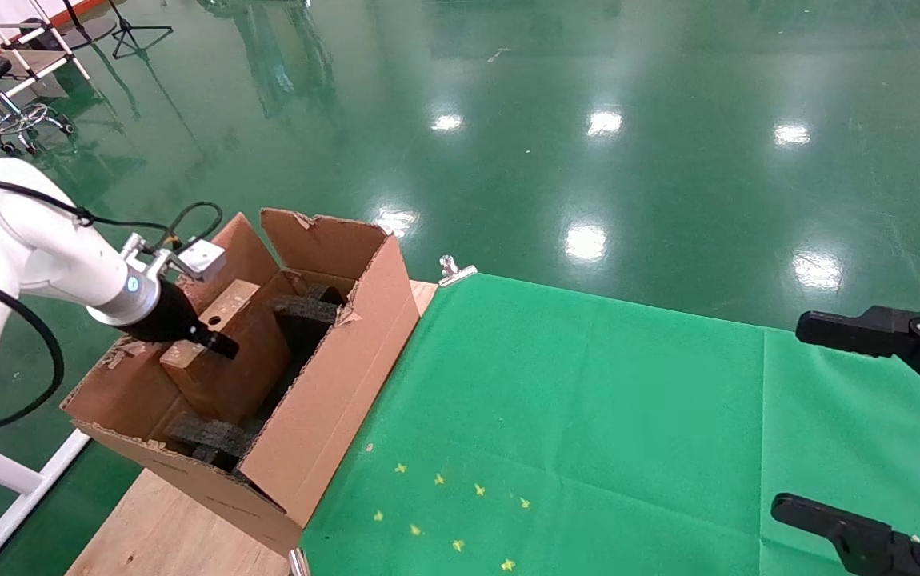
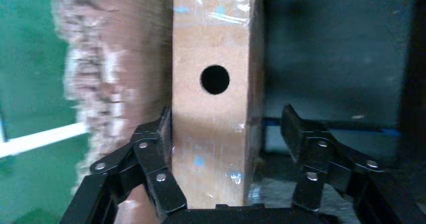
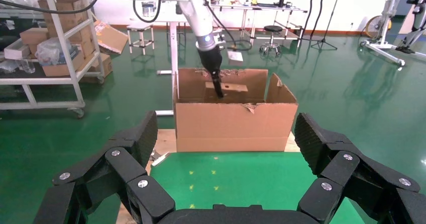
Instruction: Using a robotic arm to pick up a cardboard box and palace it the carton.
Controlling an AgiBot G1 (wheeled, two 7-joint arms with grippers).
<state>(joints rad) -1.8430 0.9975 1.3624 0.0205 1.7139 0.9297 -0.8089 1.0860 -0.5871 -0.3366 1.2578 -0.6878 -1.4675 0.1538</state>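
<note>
i have the left pincer [image 1: 216,342] down inside the carton [image 1: 332,400], and the cardboard box [image 1: 224,352] stands on edge in there among the black foam blocks [image 1: 212,436]. in the left wrist view the jaws are parted: one pad touches the box's side, the other stands clear. i judge the placing nearly done; only backing out is left. the right pincer [image 1: 868,432] hangs open over the green tabletop [image 1: 588,416].
</note>
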